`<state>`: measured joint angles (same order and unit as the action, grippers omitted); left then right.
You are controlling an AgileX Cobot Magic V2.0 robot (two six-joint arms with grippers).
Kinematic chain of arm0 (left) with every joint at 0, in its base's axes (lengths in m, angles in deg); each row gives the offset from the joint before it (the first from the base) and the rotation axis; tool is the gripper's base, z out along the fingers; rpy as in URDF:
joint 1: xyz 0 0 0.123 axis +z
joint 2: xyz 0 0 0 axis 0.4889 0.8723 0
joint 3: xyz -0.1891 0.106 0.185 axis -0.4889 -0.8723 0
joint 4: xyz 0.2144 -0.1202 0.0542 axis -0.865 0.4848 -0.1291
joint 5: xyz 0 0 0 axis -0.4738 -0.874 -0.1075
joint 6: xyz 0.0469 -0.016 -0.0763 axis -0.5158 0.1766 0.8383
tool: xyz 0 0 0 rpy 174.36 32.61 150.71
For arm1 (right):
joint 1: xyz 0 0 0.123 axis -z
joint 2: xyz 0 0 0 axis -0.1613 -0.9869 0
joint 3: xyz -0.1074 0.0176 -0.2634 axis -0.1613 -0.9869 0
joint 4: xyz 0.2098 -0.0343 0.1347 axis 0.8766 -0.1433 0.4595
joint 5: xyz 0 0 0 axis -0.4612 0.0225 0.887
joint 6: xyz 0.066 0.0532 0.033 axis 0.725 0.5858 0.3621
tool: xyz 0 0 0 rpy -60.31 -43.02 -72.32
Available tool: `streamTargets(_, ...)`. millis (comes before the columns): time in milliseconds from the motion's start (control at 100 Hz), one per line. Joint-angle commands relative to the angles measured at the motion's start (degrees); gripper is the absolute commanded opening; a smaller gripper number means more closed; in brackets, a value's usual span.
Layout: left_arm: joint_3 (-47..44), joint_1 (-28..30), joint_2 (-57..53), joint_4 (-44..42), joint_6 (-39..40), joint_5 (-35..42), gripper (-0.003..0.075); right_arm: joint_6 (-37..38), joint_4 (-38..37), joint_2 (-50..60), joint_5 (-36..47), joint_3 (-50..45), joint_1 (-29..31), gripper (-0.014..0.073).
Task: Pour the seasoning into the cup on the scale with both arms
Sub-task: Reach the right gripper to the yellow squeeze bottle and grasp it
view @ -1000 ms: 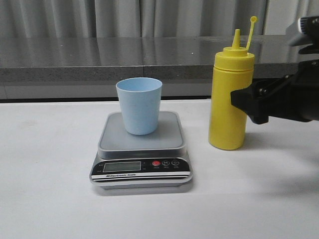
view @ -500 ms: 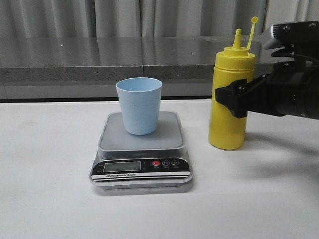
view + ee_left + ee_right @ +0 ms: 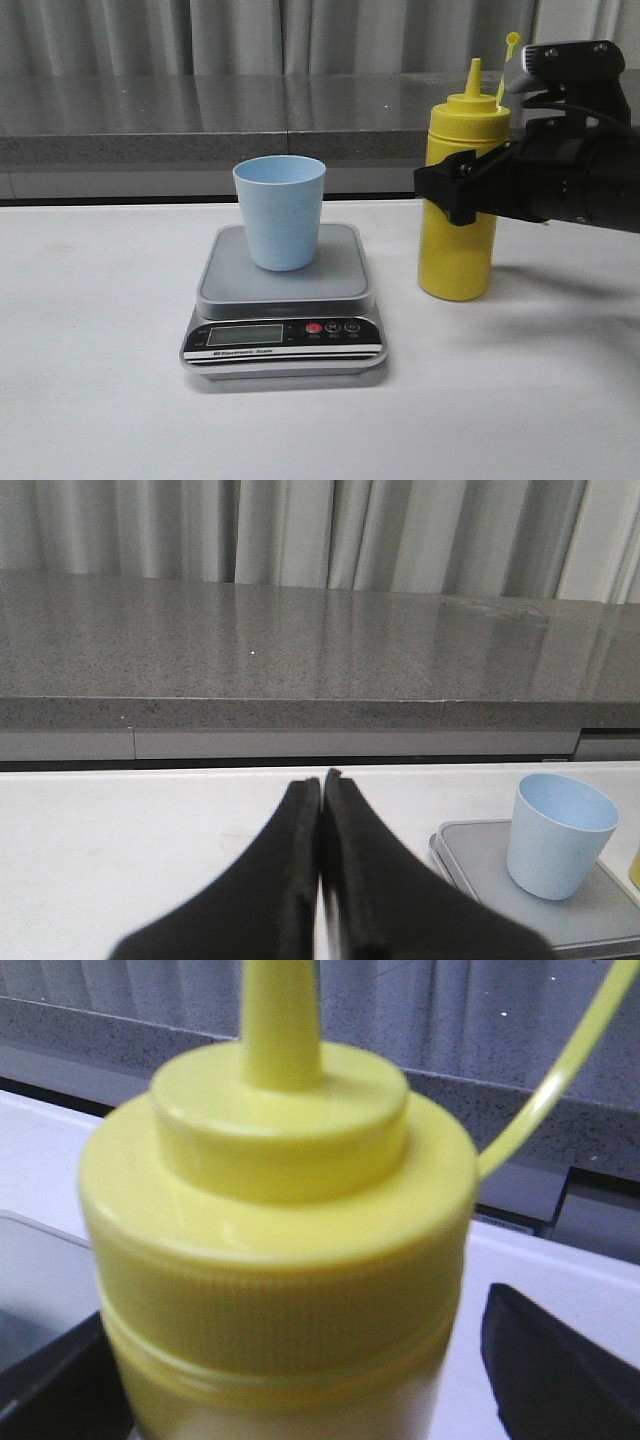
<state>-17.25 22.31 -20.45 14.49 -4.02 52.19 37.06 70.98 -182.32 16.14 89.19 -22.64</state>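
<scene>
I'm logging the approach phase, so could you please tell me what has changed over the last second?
The right gripper moved leftward from beside the seasoning bottle until its open fingers bracket the bottle's body; whether they touch it yet cannot be told. The bottle stayed upright on the table, and the cup stayed on the scale. The left gripper is shut, away from them.

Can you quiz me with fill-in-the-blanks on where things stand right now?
1. The pale blue cup stands on the ____.
2. The right tool straddles the yellow squeeze bottle, whose tethered cap is ____.
3. The left tool has its fingers pressed ____.
4. The bottle stands upright on the white ____.

Missing words: scale; off; together; table
</scene>
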Motion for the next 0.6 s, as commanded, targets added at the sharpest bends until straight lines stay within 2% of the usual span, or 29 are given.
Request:
streamTargets(0, 1.5, 0.1, 0.5, 0.1, 0.2, 4.0, -0.0020, 1.1, -0.9, 2.2, 3.8, 1.7, 0.0, 0.0655)
streamTargets(180, 1.5, 0.1, 0.5, 0.1, 0.2, 4.0, -0.0020, 1.5, -1.5, 2.2, 3.4, 2.1, 0.0, 0.0640)
streamTargets(250, 1.5, 0.1, 0.5, 0.1, 0.2, 4.0, -0.0020, 1.5, -1.5, 2.2, 3.3, 2.1, 0.0, 0.0576)
streamTargets(420, 1.5, 0.1, 0.5, 0.1, 0.2, 4.0, -0.0020, 1.5, -2.3, 2.2, 3.5, 2.1, 0.0, 0.0346)
streamTargets(590, 1.5, 0.1, 0.5, 0.1, 0.2, 4.0, -0.0020, 1.5, -2.6, 2.6, 5.1, 2.1, 0.0, 0.0327)
